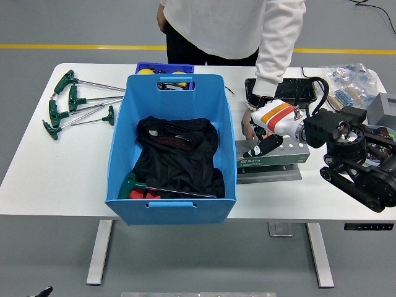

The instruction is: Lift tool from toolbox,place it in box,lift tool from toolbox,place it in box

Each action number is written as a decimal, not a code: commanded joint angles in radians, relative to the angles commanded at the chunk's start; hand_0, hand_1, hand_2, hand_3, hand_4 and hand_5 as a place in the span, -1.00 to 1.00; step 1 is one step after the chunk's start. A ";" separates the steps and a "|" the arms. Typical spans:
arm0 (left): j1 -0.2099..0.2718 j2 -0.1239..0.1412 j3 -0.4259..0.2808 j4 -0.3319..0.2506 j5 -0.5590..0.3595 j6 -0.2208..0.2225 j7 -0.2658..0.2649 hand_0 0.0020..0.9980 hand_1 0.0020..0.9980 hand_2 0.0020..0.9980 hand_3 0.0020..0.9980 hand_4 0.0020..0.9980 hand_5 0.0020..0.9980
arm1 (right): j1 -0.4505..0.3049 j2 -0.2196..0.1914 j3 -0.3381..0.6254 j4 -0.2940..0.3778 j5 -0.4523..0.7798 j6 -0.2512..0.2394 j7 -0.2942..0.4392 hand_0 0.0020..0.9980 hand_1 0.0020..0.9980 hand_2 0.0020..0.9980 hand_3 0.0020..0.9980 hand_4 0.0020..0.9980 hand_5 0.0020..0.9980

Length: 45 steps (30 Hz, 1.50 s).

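While the right hand (pixel 267 131) hovers over the toolbox (pixel 271 156) at right of centre, fingers (pixel 267 145) loosely apart and holding nothing, it should close squarely on 1 tool before carrying it left to the blue box (pixel 171 148).

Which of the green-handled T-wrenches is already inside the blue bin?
The green-handled T-wrench lying at the near end of the blue bin, on the black cloth. The other five lie on the table left of the bin.
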 joint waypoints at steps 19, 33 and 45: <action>0.002 0.000 -0.003 0.000 0.008 0.001 0.001 0.44 0.44 0.49 0.29 0.27 0.04 | 0.000 0.001 0.001 -0.010 0.016 0.002 0.002 -0.35 -0.55 -0.57 -0.66 1.00 0.65; 0.003 0.000 -0.004 0.000 0.011 0.000 0.002 0.44 0.44 0.50 0.29 0.27 0.04 | -0.003 -0.008 0.019 -0.003 0.039 -0.025 0.014 -0.69 -0.74 -0.69 -0.75 1.00 0.66; 0.000 0.001 -0.002 0.000 0.000 0.000 0.001 0.44 0.44 0.50 0.28 0.27 0.05 | 0.016 -0.048 0.076 0.085 0.064 -0.013 0.013 -0.91 -0.94 -0.87 -0.86 1.00 0.65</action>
